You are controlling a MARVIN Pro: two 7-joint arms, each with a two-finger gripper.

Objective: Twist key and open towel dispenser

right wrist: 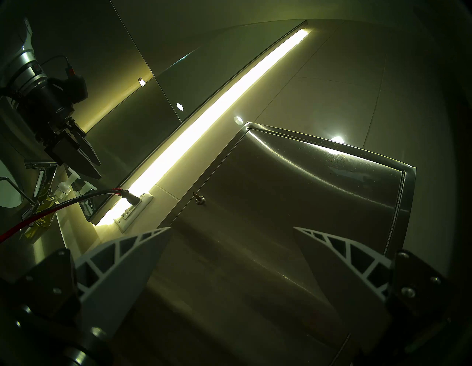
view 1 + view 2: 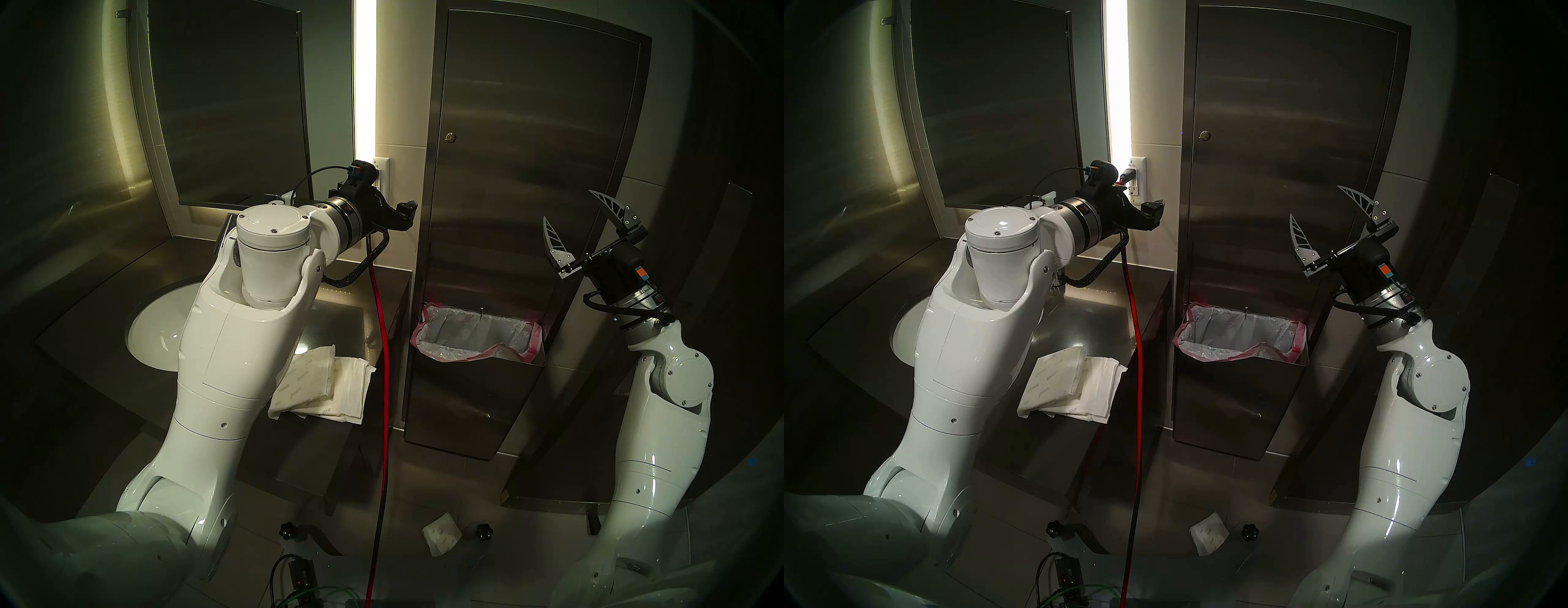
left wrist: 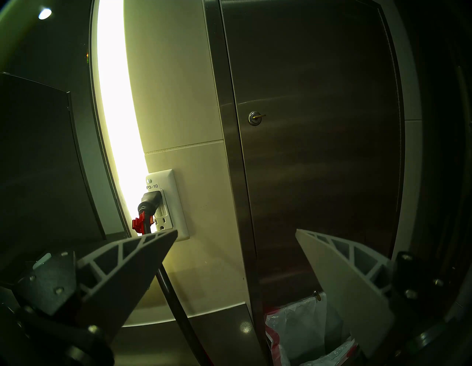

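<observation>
Key (image 3: 260,116) sits in towel dispenser (image 3: 319,153) door lock, up and right of wide-spread, empty left end effector (image 3: 236,233). Right end effector (image 2: 587,225) wide too, key up-left.

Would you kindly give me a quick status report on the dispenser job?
Left claw open, empty. Right claw open, empty. Key in lock, towel dispenser door shut. Path to key unobstructed.

Brass key (image 3: 260,116) in closed steel towel dispenser (image 2: 530,148) door lock.
</observation>
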